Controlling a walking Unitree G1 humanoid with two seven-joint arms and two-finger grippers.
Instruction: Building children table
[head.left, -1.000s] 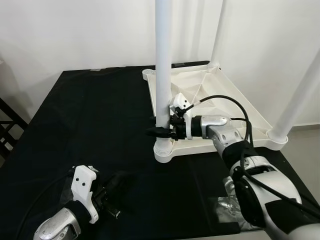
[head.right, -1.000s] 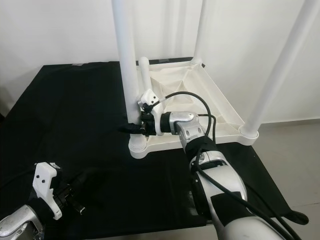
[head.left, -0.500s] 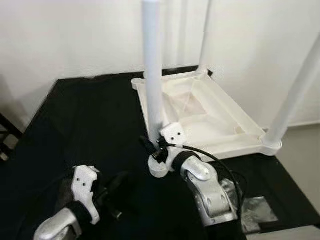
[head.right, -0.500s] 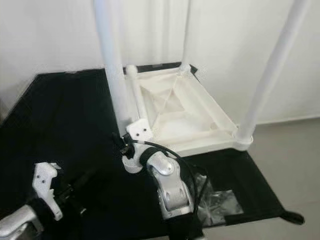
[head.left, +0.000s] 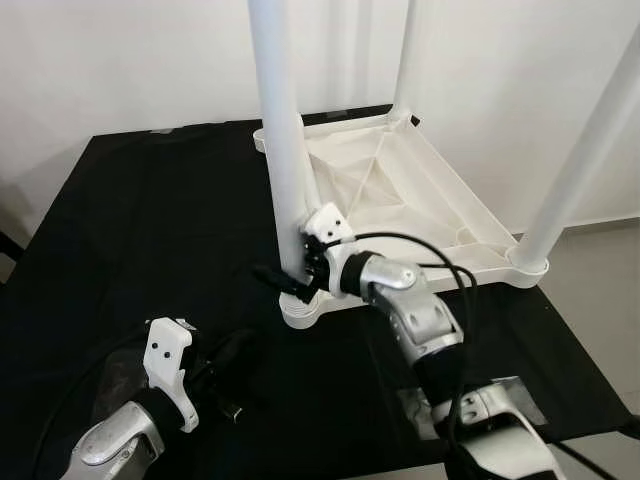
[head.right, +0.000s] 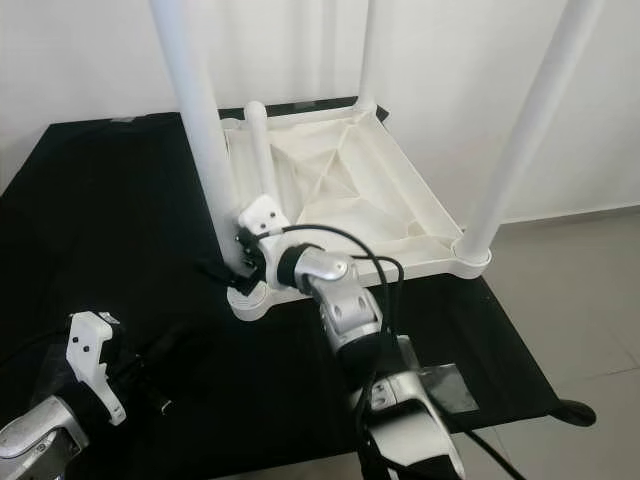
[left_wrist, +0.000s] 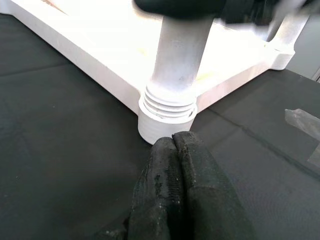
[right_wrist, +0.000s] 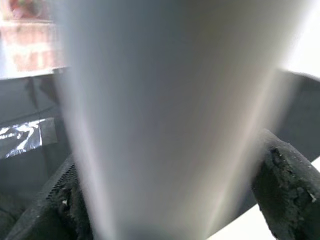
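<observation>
A white children's table (head.left: 440, 200) lies upside down on a black-covered worktop (head.left: 150, 220), its legs pointing up. My right gripper (head.left: 290, 280) is open around the near-left leg (head.left: 278, 130), just above its threaded socket (head.left: 305, 310). In the right wrist view the leg (right_wrist: 165, 115) sits between the black fingers (right_wrist: 285, 195). My left gripper (head.left: 235, 355) rests low over the black cloth in front of that corner. It is shut and holds nothing, and its fingertips (left_wrist: 174, 140) point at the socket (left_wrist: 167, 115).
Two more legs stand at the near-right corner (head.left: 580, 150) and the far-right corner (head.left: 405, 55); a loose leg lies in the upturned tabletop along its left side. A clear plastic bag (head.left: 500, 400) lies at the worktop's front right. Grey floor (head.right: 580, 300) lies beyond the right edge.
The head view has shifted. My right gripper stays around the leg while its forearm has swung from the right side round to the front. The left gripper has not moved.
</observation>
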